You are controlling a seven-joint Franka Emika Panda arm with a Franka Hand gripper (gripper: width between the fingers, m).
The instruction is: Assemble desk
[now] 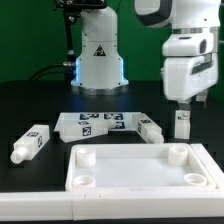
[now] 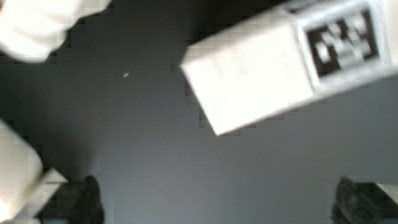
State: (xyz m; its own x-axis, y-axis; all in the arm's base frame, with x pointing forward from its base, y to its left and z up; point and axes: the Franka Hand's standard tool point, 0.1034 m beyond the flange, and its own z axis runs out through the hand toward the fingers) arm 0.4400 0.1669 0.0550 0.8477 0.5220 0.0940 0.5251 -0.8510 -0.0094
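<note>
On table [image 1: 30, 100], leg [image 1: 182, 123] sits below end effector [image 1: 183, 104].

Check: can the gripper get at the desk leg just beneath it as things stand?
Probably yes: the gripper is open above that desk leg, nothing shows between them, and the next leg lies apart.

Bare table [image 1: 25, 105] lies open on the exterior view's left, around one lying leg [image 1: 30, 143]. On the right, a leg [image 1: 182, 123] lies under the gripper [image 1: 183, 105], close beside the panel [image 1: 130, 166].
</note>
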